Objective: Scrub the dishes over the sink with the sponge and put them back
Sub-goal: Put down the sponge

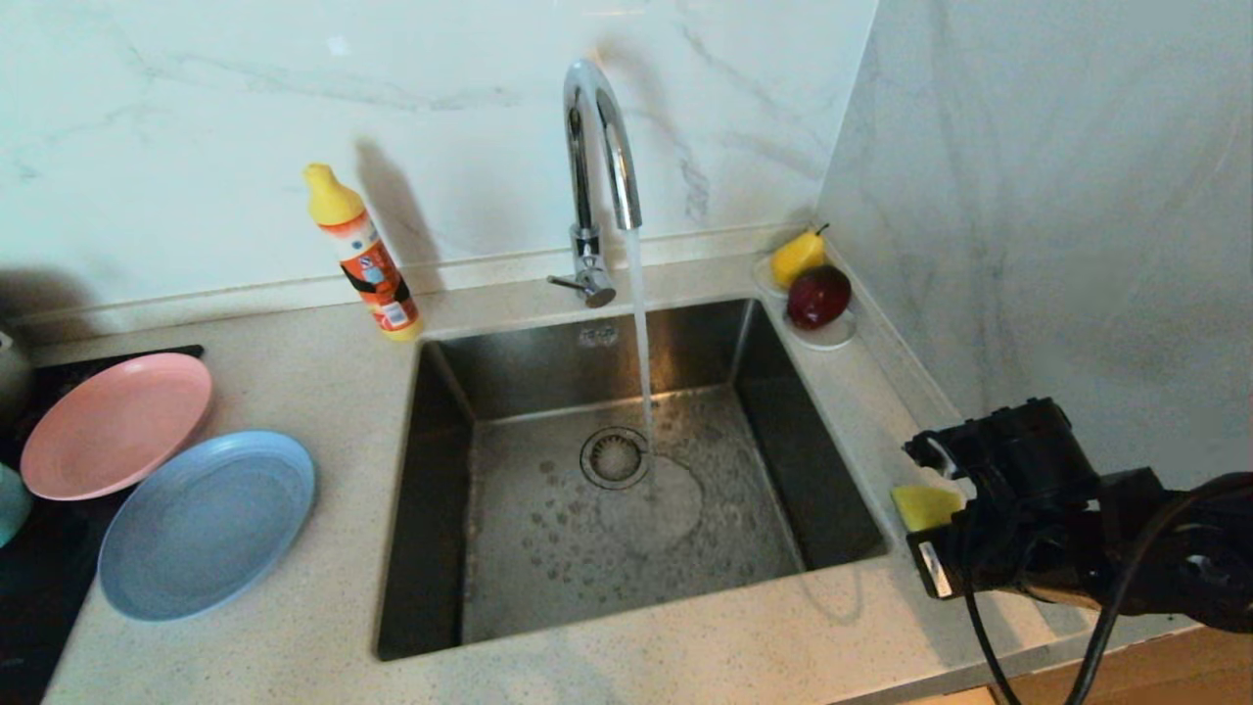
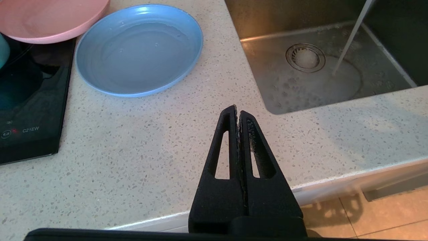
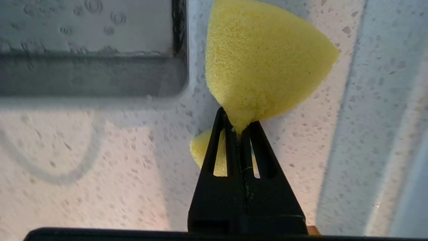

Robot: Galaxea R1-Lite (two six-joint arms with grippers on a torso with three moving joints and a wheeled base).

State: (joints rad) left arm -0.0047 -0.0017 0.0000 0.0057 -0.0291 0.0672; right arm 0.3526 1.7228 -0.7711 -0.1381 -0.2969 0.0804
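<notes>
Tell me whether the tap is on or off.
On. A steady stream runs from the tap's spout into the sink, landing beside the drain, and the basin floor is wet and spattered.

sponge (image 3: 267,60): yellow
pink plate (image 1: 116,423): pink
light-blue plate (image 1: 206,524): light blue
tabletop (image 2: 133,140): beige, speckled
bottle (image 1: 364,257): orange, yellow cap
right pincer (image 3: 239,129): black

I see sink (image 1: 626,470) centre, tap (image 1: 597,176) at 12, bottle (image 1: 364,255) at 11, both plates (image 1: 196,490) on counter at 9, fruit saucer (image 1: 817,328) at 1, sponge (image 1: 925,506) at 3 in right gripper (image 3: 239,129)
</notes>
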